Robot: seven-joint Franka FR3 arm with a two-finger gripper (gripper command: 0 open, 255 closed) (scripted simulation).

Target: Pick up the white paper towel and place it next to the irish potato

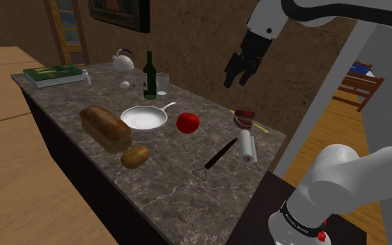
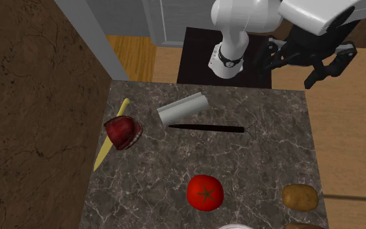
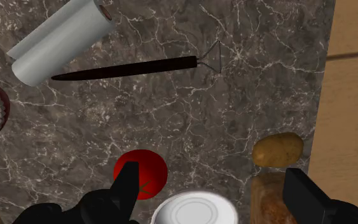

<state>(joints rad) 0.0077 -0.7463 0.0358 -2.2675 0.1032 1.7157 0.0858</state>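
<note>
Two gripper (image 1: 236, 78) fingers stand wide apart with nothing between them, up above the counter (image 1: 166, 184). The white paper towel (image 1: 247, 147) roll lies on its side near the counter's end by the stand, just beside a black-handled utensil (image 1: 216, 157). The potato (image 1: 135, 156) sits well apart at the long edge, just beside a bread loaf (image 1: 106, 127). A tomato (image 1: 187, 122) is mid-counter.

Hand (image 3: 212, 173) with fingers (image 3: 128, 181) apart over a marble counter (image 3: 234, 114): white paper towel roll (image 3: 60, 39), black-handled utensil (image 3: 133, 67), tomato (image 3: 142, 175), potato (image 3: 277, 149).
</note>
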